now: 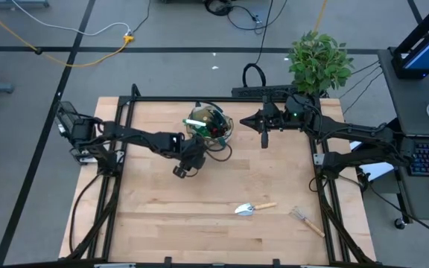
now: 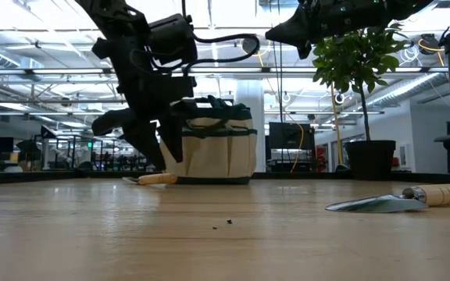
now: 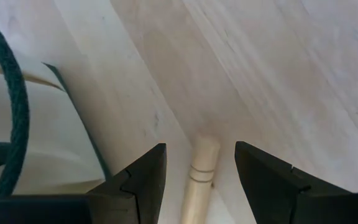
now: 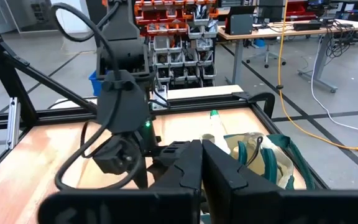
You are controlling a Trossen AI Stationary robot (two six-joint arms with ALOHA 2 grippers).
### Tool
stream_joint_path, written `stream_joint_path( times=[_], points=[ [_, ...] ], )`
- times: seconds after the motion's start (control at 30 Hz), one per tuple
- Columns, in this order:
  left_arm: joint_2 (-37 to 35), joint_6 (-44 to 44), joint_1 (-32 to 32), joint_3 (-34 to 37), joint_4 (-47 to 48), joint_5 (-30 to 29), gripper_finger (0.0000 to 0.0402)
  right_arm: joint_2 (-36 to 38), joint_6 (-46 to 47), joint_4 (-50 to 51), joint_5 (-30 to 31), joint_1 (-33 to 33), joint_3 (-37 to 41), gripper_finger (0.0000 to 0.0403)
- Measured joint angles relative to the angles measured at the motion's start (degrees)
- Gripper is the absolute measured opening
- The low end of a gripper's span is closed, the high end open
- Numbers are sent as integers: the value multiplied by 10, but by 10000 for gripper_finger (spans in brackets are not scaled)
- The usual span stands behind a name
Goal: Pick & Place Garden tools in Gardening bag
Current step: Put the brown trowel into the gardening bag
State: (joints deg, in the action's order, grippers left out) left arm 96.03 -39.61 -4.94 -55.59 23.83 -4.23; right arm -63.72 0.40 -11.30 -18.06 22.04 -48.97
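Bag [image 1: 213, 125] sits at counter [image 1: 199, 216] back; left end effector [image 3: 199, 177], released, straddles a wooden handle [image 3: 199, 180] beside it. Right end effector [image 4: 202, 163] hovers clenched. Trowel [image 1: 253, 208] and rake [image 1: 305, 219] lie near front.

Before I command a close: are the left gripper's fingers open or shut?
Open. The left gripper shows a clear gap between its fingers, a wooden handle lying between them on the table.
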Motion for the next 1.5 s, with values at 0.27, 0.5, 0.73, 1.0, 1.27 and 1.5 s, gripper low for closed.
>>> stream_joint_path(
  times=[0.27, 0.5, 0.73, 1.0, 1.27, 1.5],
  points=[
    [34, -8, -15, 7, -12, 42, 198, 0, 3, 0, 0, 0, 0, 0],
    [69, -6, -15, 7, -30, 39, 190, 0, 4, 0, 1, 0, 0, 0],
    [71, -4, -14, 9, -26, 45, 103, 0, 4, 0, 2, 0, 0, 0],
    [72, 16, -14, 9, -26, 44, 68, 0, 5, 0, 2, 0, 0, 0],
    [73, 38, -13, 9, -34, 36, 90, 0, 5, 0, 2, 0, 0, 0],
    [67, 42, -12, 10, -35, 25, 96, 0, 5, 0, 2, 0, 0, 0]
  ],
)
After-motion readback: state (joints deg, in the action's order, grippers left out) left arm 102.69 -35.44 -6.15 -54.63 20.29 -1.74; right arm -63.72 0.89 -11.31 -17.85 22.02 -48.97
